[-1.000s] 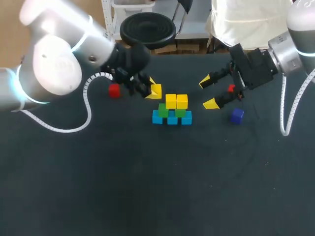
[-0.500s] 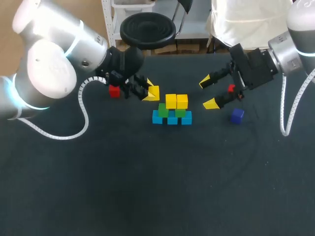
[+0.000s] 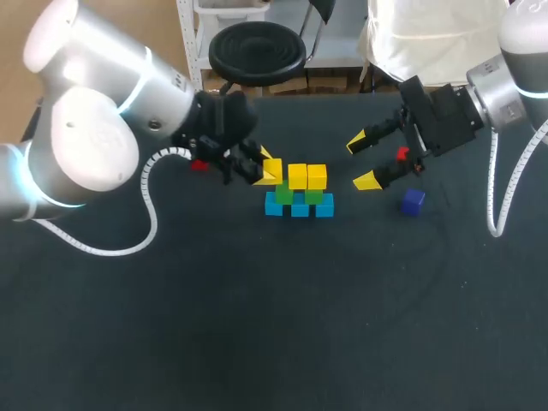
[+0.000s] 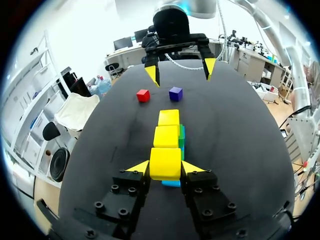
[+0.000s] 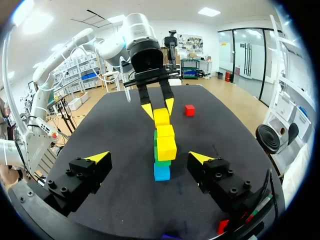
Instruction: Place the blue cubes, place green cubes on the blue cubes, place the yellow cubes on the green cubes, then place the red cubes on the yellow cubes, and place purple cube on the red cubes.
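Here, the left gripper [image 4: 165, 168] pinches a yellow cube [image 4: 165, 161] between both fingers, just beside the two yellow cubes [image 3: 306, 176] that top the stack of green cubes [image 3: 313, 196] and blue cubes [image 3: 300, 208]. The right gripper [image 3: 361, 163] hangs with fingers spread wide, near a red cube [image 3: 402, 154] and the purple cube [image 3: 413, 201].

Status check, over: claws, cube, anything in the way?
Left claw shut on small yellow cube, by the blue-green-yellow cube stack. Right claw open, empty. Nothing seen blocking.
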Controlling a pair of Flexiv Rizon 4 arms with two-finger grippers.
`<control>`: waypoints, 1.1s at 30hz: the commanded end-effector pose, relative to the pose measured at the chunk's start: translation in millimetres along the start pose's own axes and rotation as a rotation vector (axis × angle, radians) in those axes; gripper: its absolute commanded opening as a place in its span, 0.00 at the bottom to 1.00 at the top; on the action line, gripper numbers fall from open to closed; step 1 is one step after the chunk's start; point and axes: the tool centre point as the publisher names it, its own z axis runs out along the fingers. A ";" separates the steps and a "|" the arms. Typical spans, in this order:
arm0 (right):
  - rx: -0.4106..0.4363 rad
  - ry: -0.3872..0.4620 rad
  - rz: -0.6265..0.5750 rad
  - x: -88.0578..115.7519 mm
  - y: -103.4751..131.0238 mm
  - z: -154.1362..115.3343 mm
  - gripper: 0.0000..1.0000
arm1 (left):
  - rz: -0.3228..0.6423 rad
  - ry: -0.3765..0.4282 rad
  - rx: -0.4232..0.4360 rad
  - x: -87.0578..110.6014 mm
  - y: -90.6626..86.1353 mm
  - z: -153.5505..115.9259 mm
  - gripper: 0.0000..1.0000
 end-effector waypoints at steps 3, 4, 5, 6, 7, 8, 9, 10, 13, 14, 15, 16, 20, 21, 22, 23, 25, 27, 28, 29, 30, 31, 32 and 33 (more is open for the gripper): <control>0.002 0.000 0.000 -0.2 0.6 -0.3 1.00 | 0.001 0.005 0.002 -2.1 0.9 3.1 0.00; 0.002 0.000 0.000 -0.2 0.6 -0.3 1.00 | -0.001 0.006 0.001 -2.1 0.7 3.2 0.00; 0.002 0.000 0.000 -0.2 0.6 -0.3 1.00 | -0.001 0.006 0.002 -2.4 0.3 3.5 0.00; 0.002 0.000 0.000 -0.2 0.6 -0.3 1.00 | -0.001 0.007 0.001 -2.4 0.0 3.7 0.00; 0.002 0.000 0.000 -0.2 0.6 -0.3 1.00 | -0.002 0.009 0.002 -2.3 -0.3 4.0 0.00; 0.002 0.000 0.000 -0.2 0.6 -0.3 1.00 | -0.006 0.011 0.004 -1.9 -0.5 4.5 0.00; 0.002 0.000 0.000 -0.2 0.6 -0.3 1.00 | -0.007 0.011 0.004 -1.4 -0.7 4.9 0.00; 0.002 0.000 0.000 -0.2 0.6 -0.3 1.00 | -0.007 0.013 0.004 -1.0 -1.0 5.3 0.00; 0.002 0.000 0.000 -0.2 0.6 -0.3 1.00 | -0.011 0.016 0.007 -0.3 -1.3 6.2 0.00; 0.002 0.000 0.000 -0.2 0.6 -0.3 1.00 | -0.011 0.017 0.008 -0.1 -1.3 6.6 0.00; 0.002 0.000 0.000 -0.2 0.6 -0.3 1.00 | -0.013 0.017 0.009 0.1 -1.4 6.8 0.00; 0.002 0.000 0.000 -0.2 0.6 -0.3 1.00 | -0.013 0.017 0.011 0.2 -1.5 7.2 0.00; 0.002 0.000 0.000 -0.2 0.6 -0.3 1.00 | -0.015 0.018 0.016 1.1 -2.1 9.2 0.00; 0.002 0.000 0.000 -0.2 0.6 -0.3 1.00 | -0.017 0.019 0.017 1.5 -2.0 9.8 0.00; 0.002 0.000 0.000 -0.2 0.6 -0.3 1.00 | -0.018 0.019 0.018 1.7 -1.9 10.0 0.00; 0.002 0.000 0.000 -0.2 0.6 -0.3 1.00 | -0.019 0.019 0.019 2.0 -1.9 10.2 0.00; 0.002 0.000 0.000 -0.2 0.6 -0.3 1.00 | -0.021 0.020 0.021 2.9 -1.3 11.2 0.00; 0.002 0.000 0.000 -0.2 0.6 -0.3 1.00 | -0.023 0.021 0.024 3.4 -0.7 12.5 0.00; 0.002 0.000 0.000 -0.2 0.6 -0.3 1.00 | -0.023 0.021 0.025 3.3 -0.4 13.2 0.00; 0.002 0.000 0.000 -0.2 0.6 -0.3 1.00 | -0.023 0.021 0.026 3.1 -0.1 13.5 0.00; 0.002 0.000 0.000 -0.2 0.6 -0.3 1.00 | -0.022 0.019 0.027 2.7 0.2 13.8 0.00; 0.002 0.000 0.000 -0.2 0.6 -0.3 1.00 | -0.021 0.018 0.027 2.4 0.7 14.0 0.00; 0.002 0.000 0.000 -0.2 0.6 -0.3 1.00 | -0.021 0.013 0.028 2.3 1.2 14.3 0.00; 0.002 0.000 0.000 -0.2 0.6 -0.3 1.00 | -0.021 0.009 0.028 2.3 1.7 14.5 0.00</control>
